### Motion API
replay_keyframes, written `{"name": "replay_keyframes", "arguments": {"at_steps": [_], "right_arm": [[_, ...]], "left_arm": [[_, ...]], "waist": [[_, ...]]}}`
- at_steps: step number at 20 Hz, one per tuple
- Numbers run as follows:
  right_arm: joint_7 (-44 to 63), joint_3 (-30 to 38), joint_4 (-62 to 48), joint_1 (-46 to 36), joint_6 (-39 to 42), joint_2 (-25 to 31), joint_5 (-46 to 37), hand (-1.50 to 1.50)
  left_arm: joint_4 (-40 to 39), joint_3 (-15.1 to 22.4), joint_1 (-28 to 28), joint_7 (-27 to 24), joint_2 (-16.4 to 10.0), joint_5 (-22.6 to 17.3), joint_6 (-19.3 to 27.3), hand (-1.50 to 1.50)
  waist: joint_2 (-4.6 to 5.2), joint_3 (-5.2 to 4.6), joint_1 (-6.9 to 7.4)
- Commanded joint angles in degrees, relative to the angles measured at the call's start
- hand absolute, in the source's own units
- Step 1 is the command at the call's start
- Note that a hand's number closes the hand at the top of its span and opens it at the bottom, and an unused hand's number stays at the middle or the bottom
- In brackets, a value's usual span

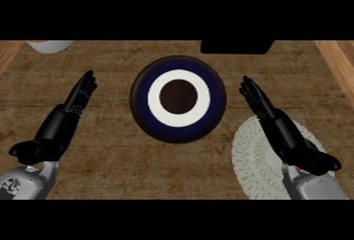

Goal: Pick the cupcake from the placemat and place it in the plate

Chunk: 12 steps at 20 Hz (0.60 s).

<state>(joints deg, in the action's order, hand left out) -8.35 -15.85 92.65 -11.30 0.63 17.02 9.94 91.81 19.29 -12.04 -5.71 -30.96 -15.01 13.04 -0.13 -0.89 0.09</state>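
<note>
Counter [104, 159] count: one. It carries one round plate [178, 130], one pale lace placemat [250, 154], one black block [235, 47] cut by the far edge, and one pale round vessel [50, 45] cut at the far left corner. Black hands total two: one left hand [66, 117], one right hand [278, 123]. Grey forearms total two: one left forearm [24, 183], one right forearm [316, 186].

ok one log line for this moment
left hand open, left of plate | right hand open, over placemat | cupcake not visible
</note>
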Motion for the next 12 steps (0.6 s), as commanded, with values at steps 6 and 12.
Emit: {"name": "replay_keyframes", "arguments": {"at_steps": [6,12], "right_arm": [[9.36,17.54,-6.63,2.53,-28.63,-7.33,-2.01,1.50],[4.47,18.95,-8.55,8.06,-52.21,-7.60,-22.34,-1.50]], "left_arm": [[-7.55,-5.33,7.17,-0.52,0.48,-2.79,2.24,0.00],[-9.14,-4.20,9.65,-1.28,2.52,-4.14,0.75,0.00]], "waist": [[0.81,0.61,-0.47],[0.32,0.64,-1.14]]}}
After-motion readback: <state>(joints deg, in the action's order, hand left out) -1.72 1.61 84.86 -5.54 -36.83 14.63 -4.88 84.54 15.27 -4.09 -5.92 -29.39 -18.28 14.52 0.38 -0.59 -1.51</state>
